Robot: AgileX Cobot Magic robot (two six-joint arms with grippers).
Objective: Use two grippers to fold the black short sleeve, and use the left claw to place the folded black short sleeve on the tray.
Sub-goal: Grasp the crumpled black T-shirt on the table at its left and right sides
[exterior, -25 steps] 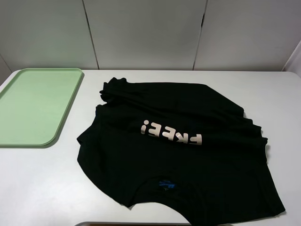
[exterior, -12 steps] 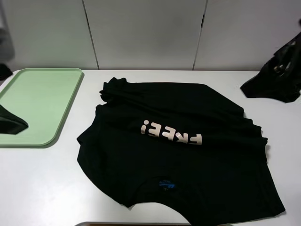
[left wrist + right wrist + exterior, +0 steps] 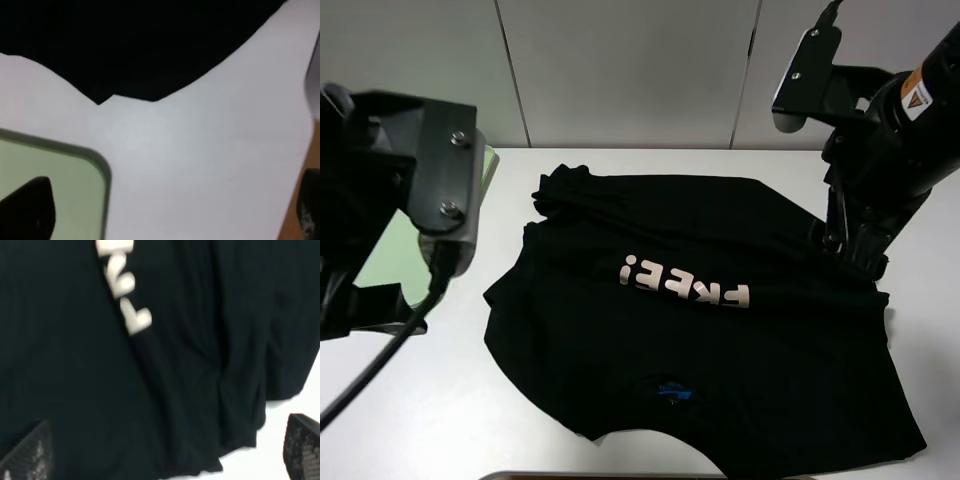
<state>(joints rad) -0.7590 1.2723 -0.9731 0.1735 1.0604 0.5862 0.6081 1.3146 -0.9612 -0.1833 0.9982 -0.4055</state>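
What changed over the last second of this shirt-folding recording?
Both arms swung in from the sides. The left gripper now hangs open above the tray corner, and the right gripper is open above the black short sleeve. Nothing was grasped or released. The black short sleeve and tray lie where they were.

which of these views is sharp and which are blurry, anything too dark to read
Exterior high: the black short sleeve and its lettering are sharp, but the near left arm is a dark soft mass. Left wrist: soft all over, the tray rim fuzzy. Right wrist: blurred, the lettering smeared, cloth nearly featureless.
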